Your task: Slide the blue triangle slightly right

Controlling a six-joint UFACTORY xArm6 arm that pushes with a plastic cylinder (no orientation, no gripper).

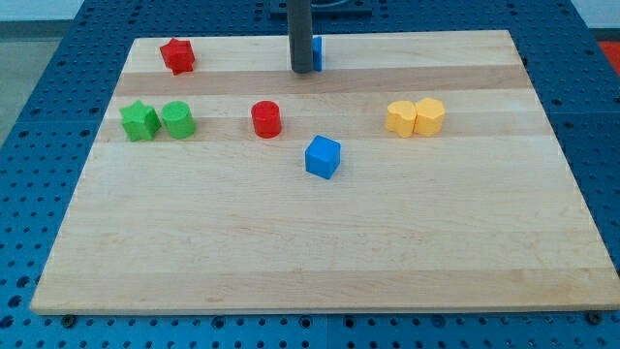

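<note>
Tip (301, 70) touching blue triangle (317, 52) from the view's left, block mostly hidden behind rod, no fingers fitted, red star (177, 55) well apart, smooth wooden bench (310, 252).

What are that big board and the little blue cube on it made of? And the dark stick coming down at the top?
The board looks like pale wood: grain and glued strips show, matte finish. The blue cube seems to be painted wood or plastic, an even colour with soft sheen; I cannot tell which. The rod looks like dark metal or plastic, smooth; my tip sits against the blue triangle, mostly hiding it.
</note>
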